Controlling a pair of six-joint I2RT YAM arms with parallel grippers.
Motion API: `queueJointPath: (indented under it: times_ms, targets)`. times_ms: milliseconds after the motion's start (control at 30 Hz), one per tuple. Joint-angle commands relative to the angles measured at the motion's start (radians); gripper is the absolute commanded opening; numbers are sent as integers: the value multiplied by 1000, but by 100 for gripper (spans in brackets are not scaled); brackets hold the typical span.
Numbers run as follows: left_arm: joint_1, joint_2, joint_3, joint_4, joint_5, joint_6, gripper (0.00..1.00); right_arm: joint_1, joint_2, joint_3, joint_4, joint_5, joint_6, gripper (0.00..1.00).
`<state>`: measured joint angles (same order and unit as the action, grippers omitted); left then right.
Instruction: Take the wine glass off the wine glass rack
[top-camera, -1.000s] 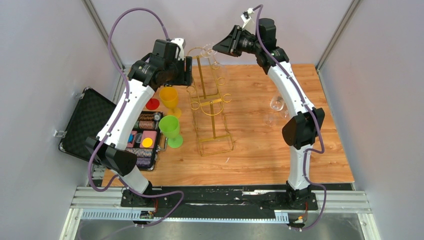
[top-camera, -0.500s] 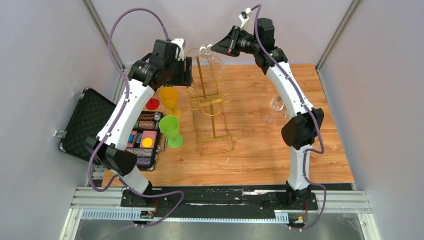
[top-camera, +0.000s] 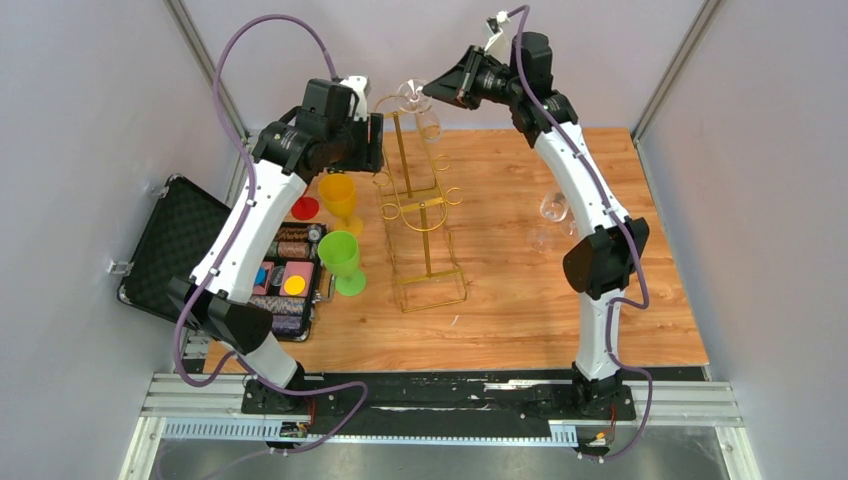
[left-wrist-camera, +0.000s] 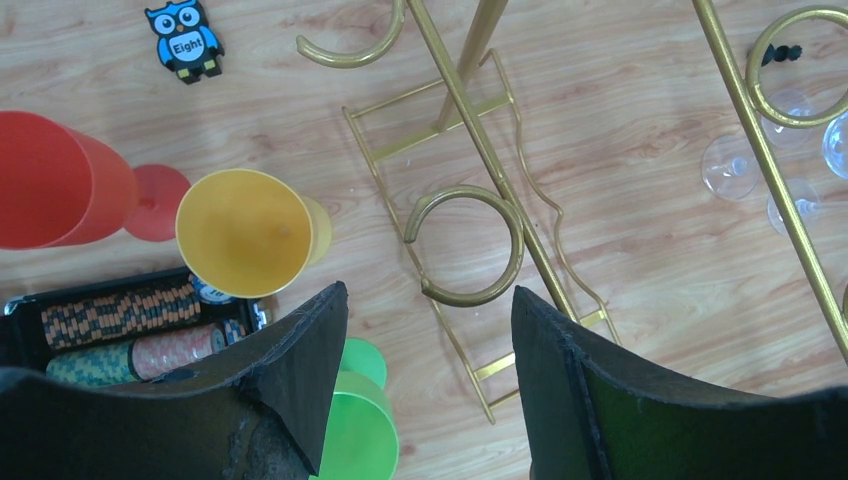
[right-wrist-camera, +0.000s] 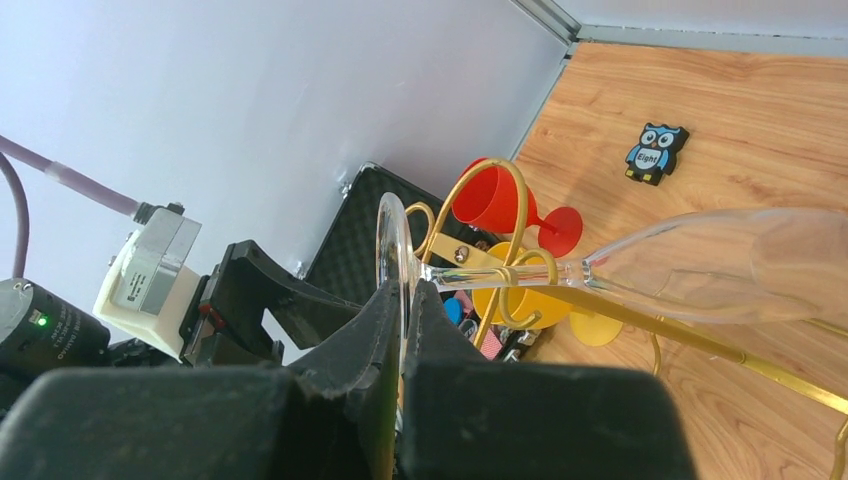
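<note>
The gold wire wine glass rack (top-camera: 426, 216) stands mid-table. A clear wine glass (top-camera: 427, 118) hangs by its stem in the rack's top loop. In the right wrist view its bowl (right-wrist-camera: 720, 272) points right and its stem lies in the gold loop (right-wrist-camera: 520, 200). My right gripper (top-camera: 430, 92) is shut on the thin edge of the glass's foot (right-wrist-camera: 389, 245), high at the rack's top. My left gripper (top-camera: 376, 140) is open and empty, just left of the rack's upper part. In its wrist view it (left-wrist-camera: 430, 300) looks down on a lower loop arm (left-wrist-camera: 470, 245).
A yellow goblet (top-camera: 338, 195), a green goblet (top-camera: 340, 255) and a red goblet (top-camera: 306, 208) stand left of the rack. An open poker chip case (top-camera: 288, 282) lies beside them. Clear glasses (top-camera: 553, 208) stand on the wood to the right. An owl tag (left-wrist-camera: 186, 38) lies near the back.
My right gripper has just shut on the glass's foot. The left arm has barely moved.
</note>
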<state>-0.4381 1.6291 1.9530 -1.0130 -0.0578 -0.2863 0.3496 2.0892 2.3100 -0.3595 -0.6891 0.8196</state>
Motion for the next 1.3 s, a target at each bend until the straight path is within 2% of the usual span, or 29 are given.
queueJointPath:
  times_ms: [0,333,600,867,1267]
  targets:
    - [-1,-48,4,14,-3,13,69,-26,-46,44,53,18,67,0]
    - [1,-52,6,20,-22,9,72,-56,-69,0,66,5,109,0]
    - [1,-57,2,23,-44,10,82,-69,-106,-66,78,-19,121,0]
    - [1,-69,0,25,-54,22,87,-94,-165,-122,90,-16,111,0]
    - [1,-119,27,-19,-46,35,92,-124,-340,-290,99,-11,11,0]
